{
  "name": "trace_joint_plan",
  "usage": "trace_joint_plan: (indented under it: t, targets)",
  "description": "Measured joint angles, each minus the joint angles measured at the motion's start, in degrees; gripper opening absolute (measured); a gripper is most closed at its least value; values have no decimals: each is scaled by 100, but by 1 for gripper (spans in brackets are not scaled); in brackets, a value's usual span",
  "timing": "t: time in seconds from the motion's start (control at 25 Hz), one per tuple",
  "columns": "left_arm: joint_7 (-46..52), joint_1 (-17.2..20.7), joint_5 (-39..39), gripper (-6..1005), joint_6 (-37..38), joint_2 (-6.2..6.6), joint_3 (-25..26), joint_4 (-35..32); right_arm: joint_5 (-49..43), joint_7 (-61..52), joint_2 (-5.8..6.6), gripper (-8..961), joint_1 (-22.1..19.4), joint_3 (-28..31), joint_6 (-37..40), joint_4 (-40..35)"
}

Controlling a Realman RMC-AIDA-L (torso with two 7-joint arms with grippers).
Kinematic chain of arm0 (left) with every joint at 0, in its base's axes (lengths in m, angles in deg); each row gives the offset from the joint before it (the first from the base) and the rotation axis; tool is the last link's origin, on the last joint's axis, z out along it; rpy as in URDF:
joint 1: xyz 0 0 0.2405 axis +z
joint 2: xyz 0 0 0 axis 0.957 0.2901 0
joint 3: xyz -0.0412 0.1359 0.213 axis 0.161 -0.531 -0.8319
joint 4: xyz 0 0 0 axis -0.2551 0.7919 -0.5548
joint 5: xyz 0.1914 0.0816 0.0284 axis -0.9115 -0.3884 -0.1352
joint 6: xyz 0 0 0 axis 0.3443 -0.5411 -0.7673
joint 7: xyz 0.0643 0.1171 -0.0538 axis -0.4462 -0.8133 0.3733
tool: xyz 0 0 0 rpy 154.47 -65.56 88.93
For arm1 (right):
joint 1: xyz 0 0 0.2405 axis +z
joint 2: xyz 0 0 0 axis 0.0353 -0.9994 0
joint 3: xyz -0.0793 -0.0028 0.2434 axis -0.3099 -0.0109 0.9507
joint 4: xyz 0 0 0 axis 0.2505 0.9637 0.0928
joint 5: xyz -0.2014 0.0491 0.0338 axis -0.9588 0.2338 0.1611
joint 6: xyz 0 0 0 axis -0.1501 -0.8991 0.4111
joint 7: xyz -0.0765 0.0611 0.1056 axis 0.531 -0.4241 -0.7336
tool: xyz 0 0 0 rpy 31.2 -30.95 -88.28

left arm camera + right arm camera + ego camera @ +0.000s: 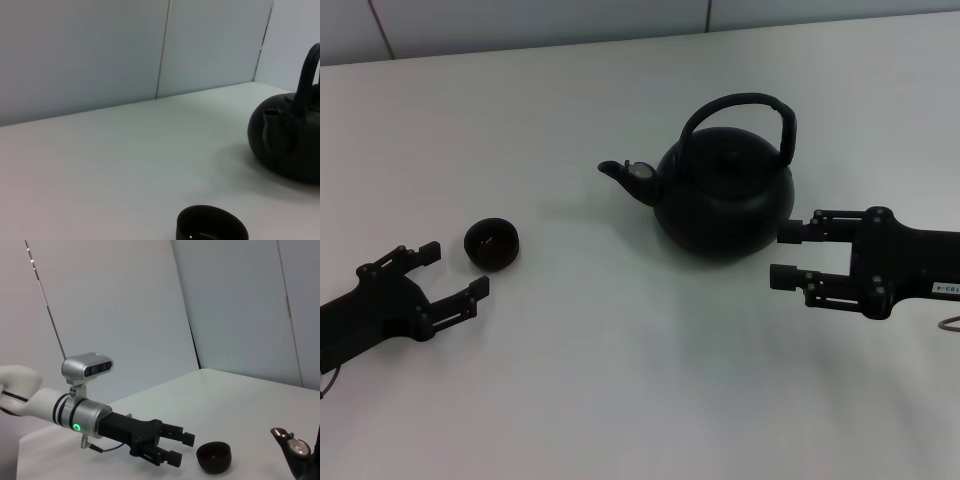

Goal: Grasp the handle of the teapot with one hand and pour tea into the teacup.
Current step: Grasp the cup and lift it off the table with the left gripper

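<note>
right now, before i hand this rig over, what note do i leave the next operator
Left gripper: open, empty, low over the table just on the robot's near-left side of the teacup, not touching it.
Right gripper: open, empty, beside the teapot's right flank, level with the body rather than the handle.
Teapot: upright on the white table, lid on, spout pointing left toward the teacup, with a clear gap between the two.
Done: both arms brought near their things, nothing grasped.
Left: raise the right gripper to the handle's crown, close on it, lift, carry the spout over the teacup, tilt to pour.
</note>
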Motion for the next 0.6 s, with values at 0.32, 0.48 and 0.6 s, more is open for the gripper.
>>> trace_joint_plan:
  t: [0.32, 0.48, 0.6]
  targets:
    - [-5, -78, 26, 863, -82, -8, 30, 4, 0, -6, 0, 583, 2, 31, -5, 2]
    - [-18, -189, 64, 864, -241, -12, -9, 54, -1, -28, 0, 583, 2, 81, -6, 2]
    - [-18, -278, 64, 863, -332, -12, -67, 135, -2, -36, 0, 583, 2, 129, -7, 2]
